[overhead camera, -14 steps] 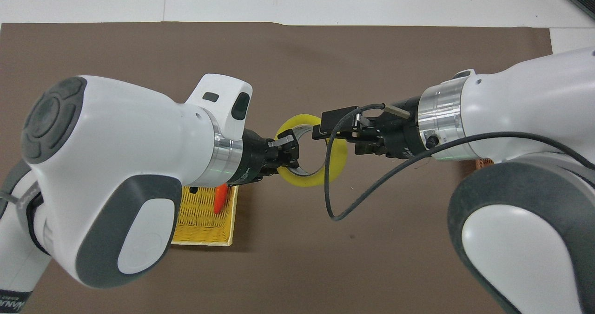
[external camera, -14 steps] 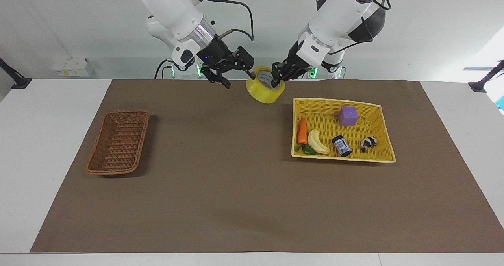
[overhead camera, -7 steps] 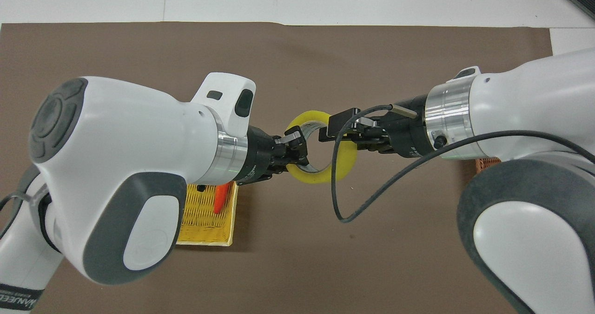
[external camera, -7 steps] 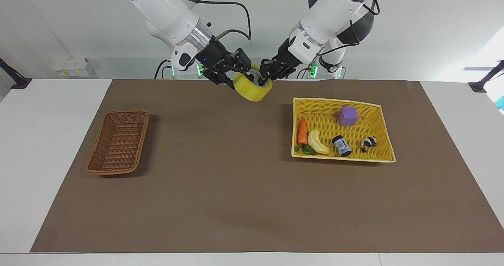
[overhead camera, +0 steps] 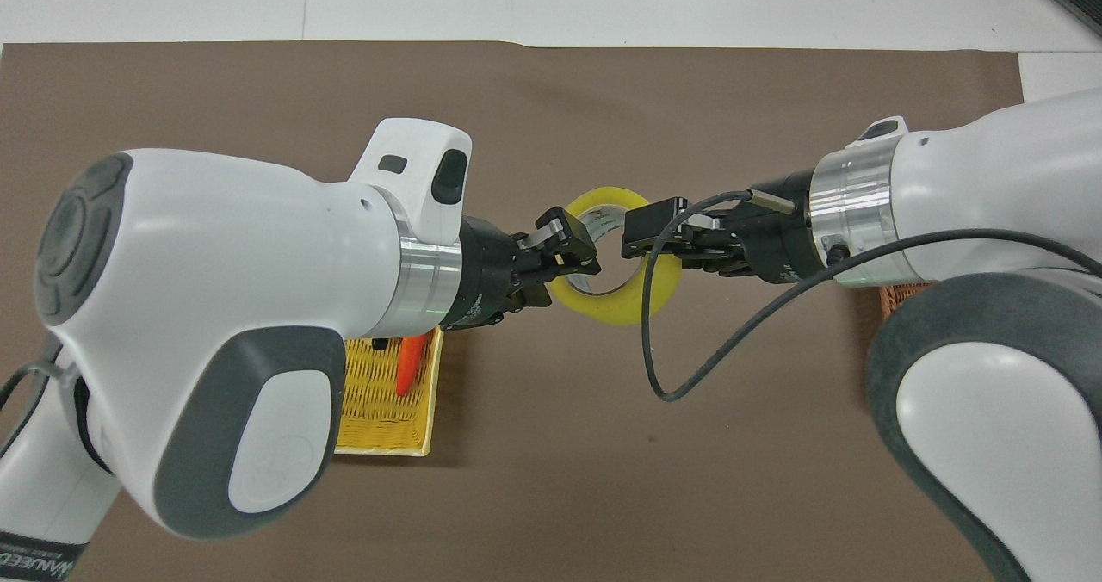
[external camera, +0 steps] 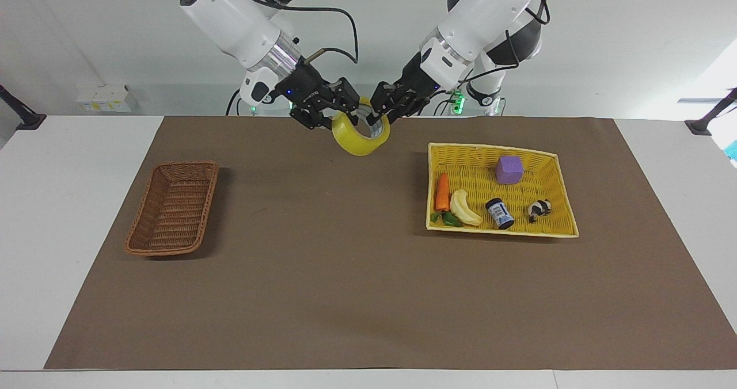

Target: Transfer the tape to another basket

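Observation:
The tape (external camera: pixel 358 141), a yellow roll with a pale core, hangs in the air between my two grippers, over the brown mat near the robots' edge of the table. My left gripper (external camera: pixel 380 113) is opening on the rim of the roll toward the left arm's end and is letting it go; this also shows in the overhead view (overhead camera: pixel 575 246). My right gripper (external camera: pixel 333 113) is closing on the roll's rim toward the right arm's end. The brown wicker basket (external camera: pixel 173 208) stands empty toward the right arm's end of the table.
A yellow woven basket (external camera: pixel 501 150) toward the left arm's end holds a purple cube (external camera: pixel 509 169), a carrot (external camera: pixel 441 192), a banana (external camera: pixel 464 208), a small jar (external camera: pixel 499 213) and a small black-and-white figure (external camera: pixel 539 208).
My left gripper has carried the tape toward the right arm's end. My right gripper has stayed nearly in place, and the roll's rim now sits between its closing fingers.

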